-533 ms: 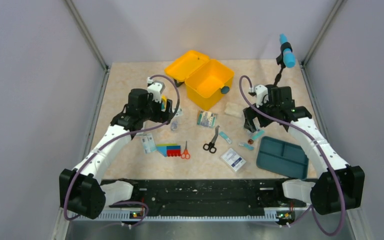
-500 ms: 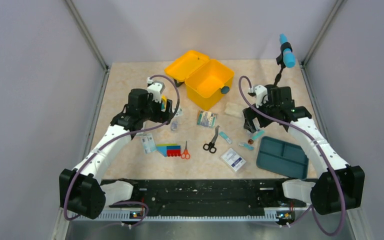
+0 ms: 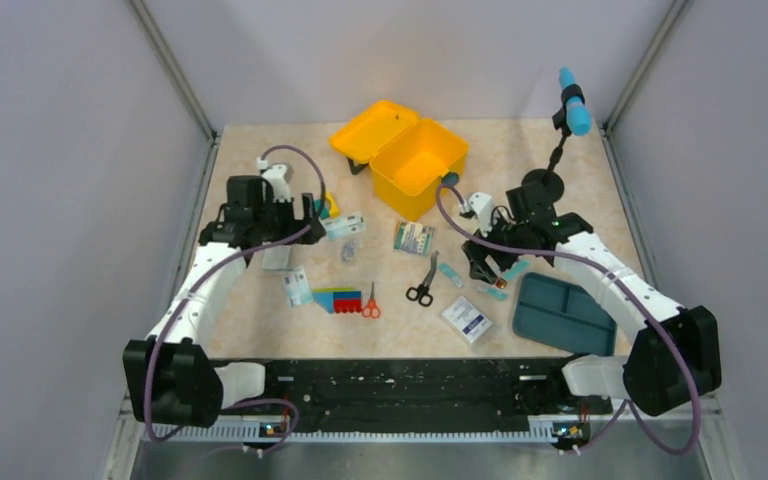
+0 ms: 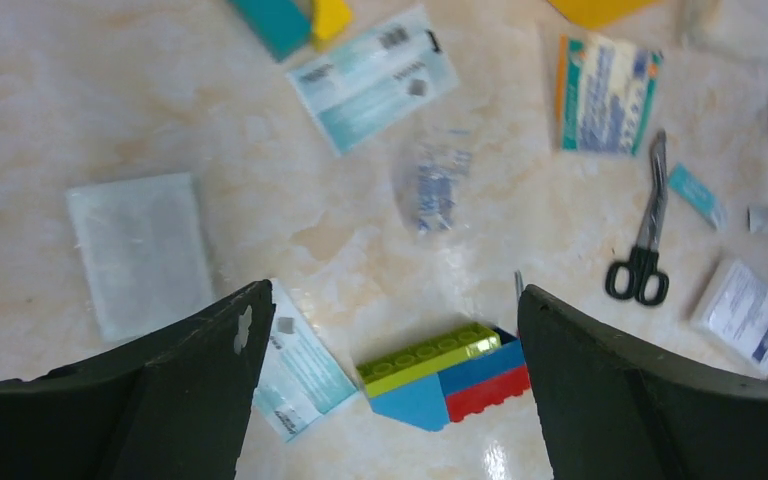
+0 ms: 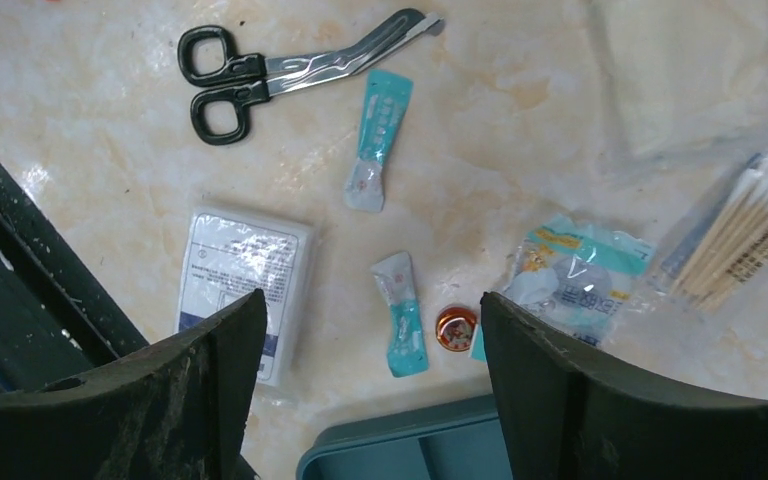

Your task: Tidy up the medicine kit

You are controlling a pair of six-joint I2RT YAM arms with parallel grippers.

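Top view: the kit (image 3: 405, 160) is sitting open at the table's far middle.

Left wrist: the left gripper (image 4: 388, 300) is gaping wide and gripping nothing, hanging over a toy block (image 4: 445, 370).

Right wrist: the right gripper (image 5: 372, 300) is also gaping, empty, over a sachet (image 5: 400, 312) near the tray (image 5: 410, 445).

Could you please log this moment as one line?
left tool open, over toy block | right tool open, over sachets | medicine kit lid open | nothing gripped
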